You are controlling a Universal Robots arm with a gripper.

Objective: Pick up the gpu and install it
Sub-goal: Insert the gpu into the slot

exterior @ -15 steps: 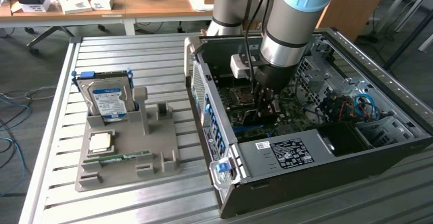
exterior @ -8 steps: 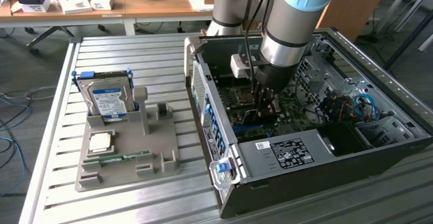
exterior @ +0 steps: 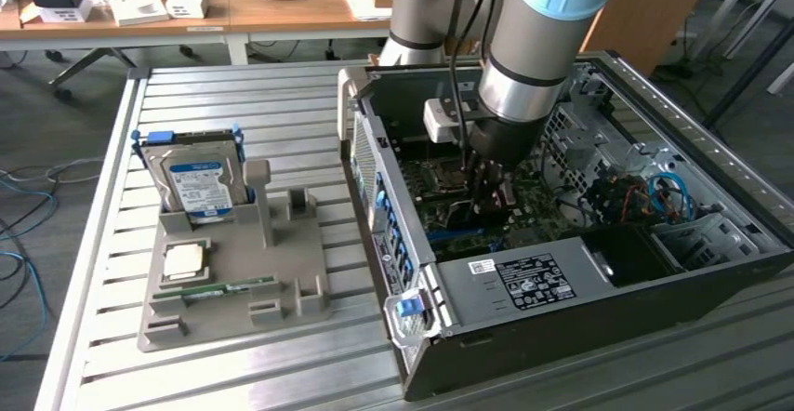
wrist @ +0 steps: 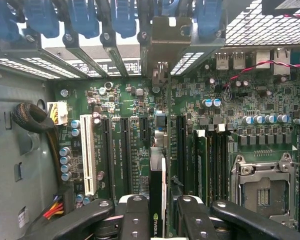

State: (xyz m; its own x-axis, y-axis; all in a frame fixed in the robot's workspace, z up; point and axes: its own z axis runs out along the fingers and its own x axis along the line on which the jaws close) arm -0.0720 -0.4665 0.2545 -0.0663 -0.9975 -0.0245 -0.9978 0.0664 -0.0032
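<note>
Dark gpu [wrist: 155,180] in claw [wrist: 161,210], (edge-on) over motherboard [wrist: 125,100]

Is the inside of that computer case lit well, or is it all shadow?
Exterior view: the case interior lies dim beneath the arm. Wrist view: the motherboard is evenly lit, and light glares white through the vent grilles.

The arm [exterior: 536,53] is a silver-grey tube with pale blue joint caps and a black band. Just above the claw [exterior: 486,192] sits a white box [exterior: 443,118] fed by black cable [exterior: 456,48]. Its black fingers [wrist: 135,220] show round screws.
</note>
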